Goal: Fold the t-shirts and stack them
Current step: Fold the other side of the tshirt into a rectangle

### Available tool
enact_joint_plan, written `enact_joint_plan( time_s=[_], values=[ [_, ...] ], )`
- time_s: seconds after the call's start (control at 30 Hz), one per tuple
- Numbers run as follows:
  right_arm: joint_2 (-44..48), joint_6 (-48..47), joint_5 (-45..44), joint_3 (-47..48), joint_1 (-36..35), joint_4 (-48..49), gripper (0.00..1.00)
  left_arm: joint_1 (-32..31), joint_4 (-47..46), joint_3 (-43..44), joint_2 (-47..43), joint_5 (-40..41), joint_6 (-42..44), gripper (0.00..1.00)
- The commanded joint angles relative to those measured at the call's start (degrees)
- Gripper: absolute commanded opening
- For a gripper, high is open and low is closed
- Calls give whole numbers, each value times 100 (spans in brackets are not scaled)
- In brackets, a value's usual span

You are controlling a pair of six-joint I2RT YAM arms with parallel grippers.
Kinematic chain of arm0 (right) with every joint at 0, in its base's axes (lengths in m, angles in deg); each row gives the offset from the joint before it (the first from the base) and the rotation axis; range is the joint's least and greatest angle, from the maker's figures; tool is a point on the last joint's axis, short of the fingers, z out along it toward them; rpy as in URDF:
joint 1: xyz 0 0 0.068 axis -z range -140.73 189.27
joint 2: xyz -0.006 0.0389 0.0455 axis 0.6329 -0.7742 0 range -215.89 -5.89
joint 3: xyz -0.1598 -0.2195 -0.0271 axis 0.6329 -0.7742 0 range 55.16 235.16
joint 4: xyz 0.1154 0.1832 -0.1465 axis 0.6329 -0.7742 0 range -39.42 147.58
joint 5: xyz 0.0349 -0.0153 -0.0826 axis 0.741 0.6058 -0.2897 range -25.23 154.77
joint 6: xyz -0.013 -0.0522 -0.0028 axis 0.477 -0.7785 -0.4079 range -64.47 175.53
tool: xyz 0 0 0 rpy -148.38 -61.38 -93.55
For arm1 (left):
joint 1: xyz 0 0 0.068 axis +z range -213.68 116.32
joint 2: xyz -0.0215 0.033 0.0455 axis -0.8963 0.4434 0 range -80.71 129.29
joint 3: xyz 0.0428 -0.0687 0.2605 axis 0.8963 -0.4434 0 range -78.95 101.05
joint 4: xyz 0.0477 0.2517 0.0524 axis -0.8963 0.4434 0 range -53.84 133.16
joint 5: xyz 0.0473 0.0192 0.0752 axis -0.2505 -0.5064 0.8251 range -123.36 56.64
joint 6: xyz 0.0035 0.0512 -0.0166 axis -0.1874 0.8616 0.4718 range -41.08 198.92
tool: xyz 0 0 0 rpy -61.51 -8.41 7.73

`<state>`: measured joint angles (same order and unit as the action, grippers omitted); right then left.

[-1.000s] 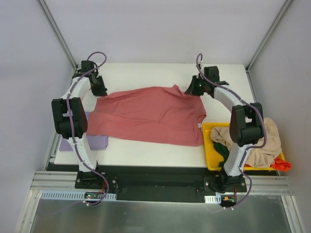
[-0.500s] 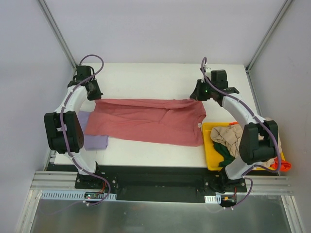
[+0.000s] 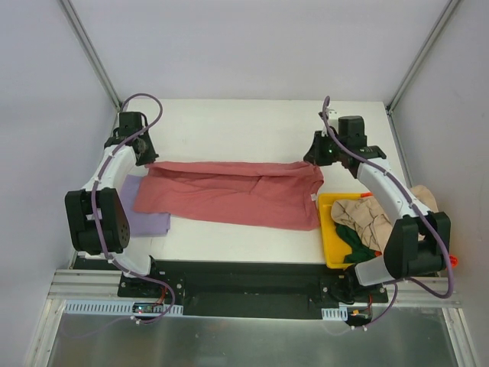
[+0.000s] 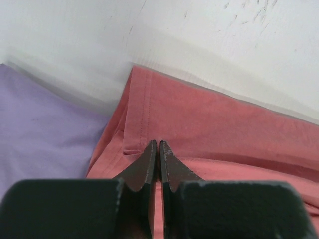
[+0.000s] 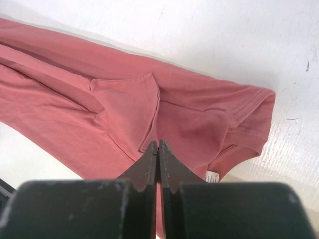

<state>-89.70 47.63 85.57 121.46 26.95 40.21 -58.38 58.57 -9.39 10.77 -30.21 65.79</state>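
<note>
Left gripper (image 4: 158, 145) and right gripper (image 5: 158, 144): jaws pressed together, apparently nipping the pink-red t-shirt (image 3: 237, 191), which lies beneath and between them. I would move both ends level and taut, avoiding the lavender t-shirt (image 4: 40, 119) beside the left fingertips.

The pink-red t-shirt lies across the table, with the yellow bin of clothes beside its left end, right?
Not quite. The top external view shows the yellow bin beside the right end of the pink-red t-shirt; the lavender t-shirt lies at its left end.
</note>
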Motion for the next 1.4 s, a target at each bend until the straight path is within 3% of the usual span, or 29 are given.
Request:
enact_joint_plan(
  time_s=[0.0,0.2,0.23,0.27,0.3,0.37,0.4,0.47,0.5,0.63,0.8,1.03,1.37],
  values=[
    [374,-124,144,-240,-34,-4,0,-3,-167,-223,-386,220,135,0],
    [418,-19,267,-785,-25,119,0,6,-167,-548,-377,307,30,1],
    [401,25,380,-864,-34,128,1,-3,-176,-644,-385,395,-5,15],
    [392,25,451,-934,-60,137,8,6,-167,-689,-403,492,-23,21],
    [418,17,573,-987,-104,76,13,6,-132,-750,-464,606,-76,40],
    [488,-132,863,-1110,-227,5,17,6,-115,-812,-605,782,-172,52],
    [523,-237,986,-1128,-288,-117,21,-3,-54,-769,-684,870,-242,65],
    [550,-492,1215,-1015,-368,-581,40,-3,34,-638,-833,923,-322,91],
    [550,-545,1181,-918,-403,-793,61,6,70,-541,-903,871,-392,99],
    [576,-406,839,-654,-429,-735,96,-3,79,-338,-1211,275,-638,99],
    [-291,-19,873,-84,-526,-399,96,-29,-35,-460,-1212,-947,-823,99],
    [-2059,104,953,1235,-684,-601,96,-29,-325,-1119,-1106,-1142,-955,99],
    [-2605,70,1251,1271,-956,-689,96,-38,-439,-1568,-957,-1063,-981,99]
  ],
)
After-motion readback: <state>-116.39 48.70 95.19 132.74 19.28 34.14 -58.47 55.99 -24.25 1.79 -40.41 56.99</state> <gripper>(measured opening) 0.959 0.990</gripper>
